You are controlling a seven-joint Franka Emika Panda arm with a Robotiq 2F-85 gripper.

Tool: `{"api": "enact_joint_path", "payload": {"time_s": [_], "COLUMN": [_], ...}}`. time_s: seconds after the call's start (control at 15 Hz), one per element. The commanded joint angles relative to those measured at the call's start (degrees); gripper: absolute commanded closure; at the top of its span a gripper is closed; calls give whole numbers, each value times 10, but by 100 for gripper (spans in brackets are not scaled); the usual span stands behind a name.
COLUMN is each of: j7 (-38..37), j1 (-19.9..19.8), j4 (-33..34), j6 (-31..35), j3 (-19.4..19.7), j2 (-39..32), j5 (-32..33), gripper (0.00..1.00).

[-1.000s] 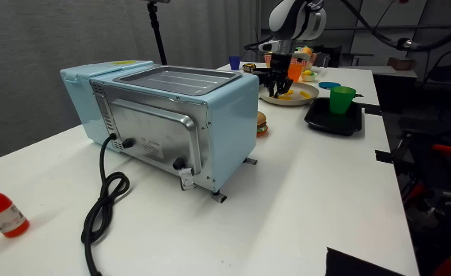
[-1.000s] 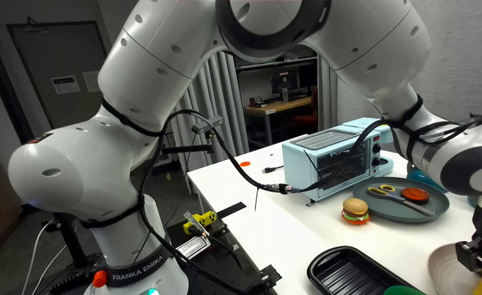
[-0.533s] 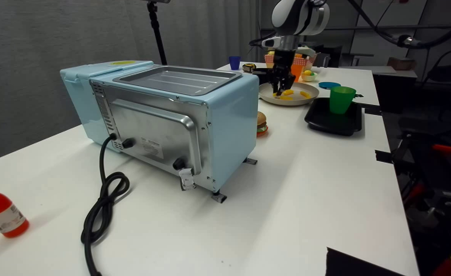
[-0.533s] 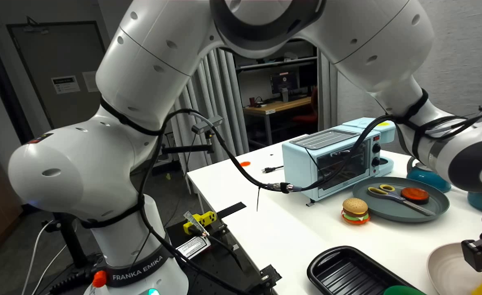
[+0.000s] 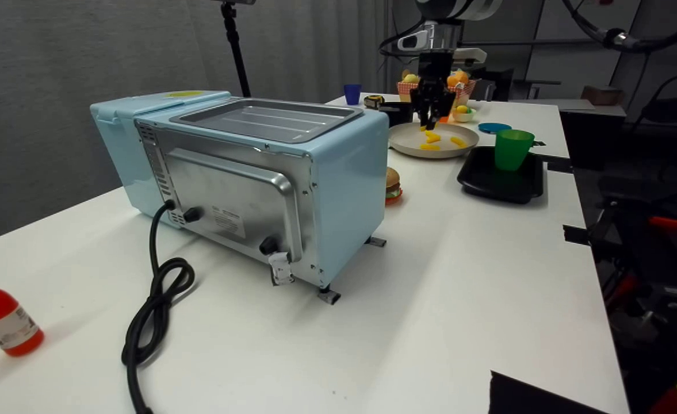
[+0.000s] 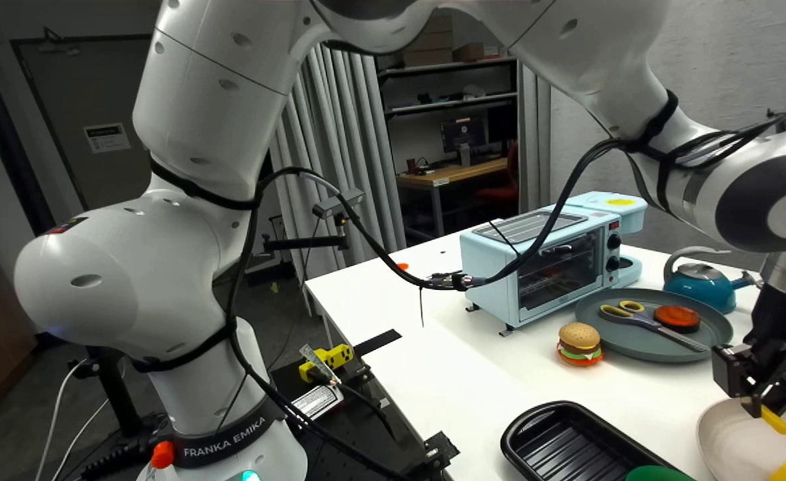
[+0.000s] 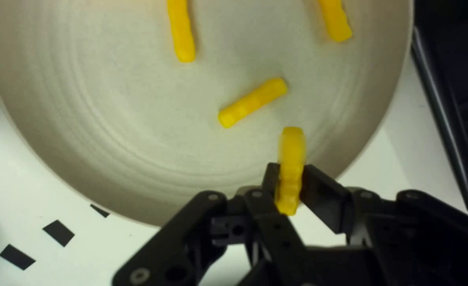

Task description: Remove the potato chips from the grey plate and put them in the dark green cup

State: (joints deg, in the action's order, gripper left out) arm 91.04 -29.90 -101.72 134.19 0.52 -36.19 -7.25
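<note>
The gripper (image 7: 290,183) pinches one yellow chip (image 7: 292,153) between its fingertips (image 7: 321,188), above the plate (image 7: 110,127) and near its rim. In the wrist view the chip's far end points over the plate's floor, while its near end pokes out past the fingertips. In an exterior view the chip (image 6: 776,421) slants down from the grip and looks clear of the plate; how high it hangs cannot be told. The wrist view shows three more on the plate: a near chip (image 7: 253,102), just beyond the held one's tip; a second chip (image 7: 181,32), farther in; and a third chip (image 7: 336,20), toward the tray (image 7: 450,119). The last two are cut off by the wrist view's top edge.

The fingertips cover the held chip's flanks, and its tip is blurred. All are yellow sticks, blunt-ended, faintly crinkled.

The tray sits just beside the plate, with the cup (image 5: 513,149) standing in it. The wrist view catches only a corner of green; in an exterior view only the top of the cup (image 6: 658,474) shows.
</note>
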Motion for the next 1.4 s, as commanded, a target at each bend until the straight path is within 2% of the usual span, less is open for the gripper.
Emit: {"api": "enact_joint_path", "payload": {"time_s": [0.0, 0.67, 1.0, 1.33], "j7": [-14, -20, -13, -4], "j1": [15, 27, 26, 27], "j4": [-60, -114, -136, -157], "j6": [-39, -173, -214, -213], "j3": [21, 76, 105, 107], "j2": [59, 132, 139, 127], "j5": [-3, 21, 52, 52], "gripper": [95, 95, 95, 95]}}
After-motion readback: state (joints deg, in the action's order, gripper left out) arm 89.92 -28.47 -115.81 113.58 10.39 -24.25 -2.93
